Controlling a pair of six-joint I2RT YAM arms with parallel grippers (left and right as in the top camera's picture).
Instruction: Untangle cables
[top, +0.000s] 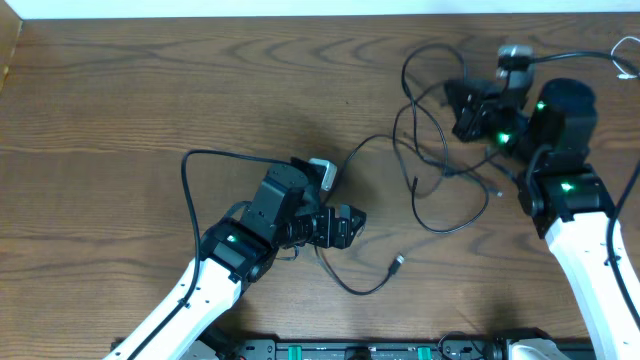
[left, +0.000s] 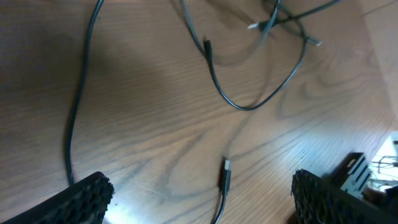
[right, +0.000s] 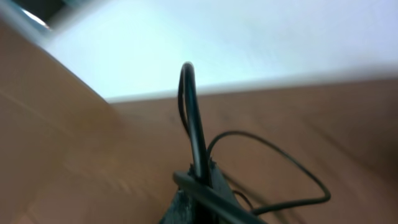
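standing wide apart well above the tabletop, the left fingers hold nothing; a black cord's plug end lies loose between them, probably laid out here to get it clear of the knot. beyond their tips another black cord bends in an open loop, and farther off the cables cross in a tangle. at its far edge the right fingers are clamped on a black strand, which arches up out of them, seemingly lifted to draw it free.
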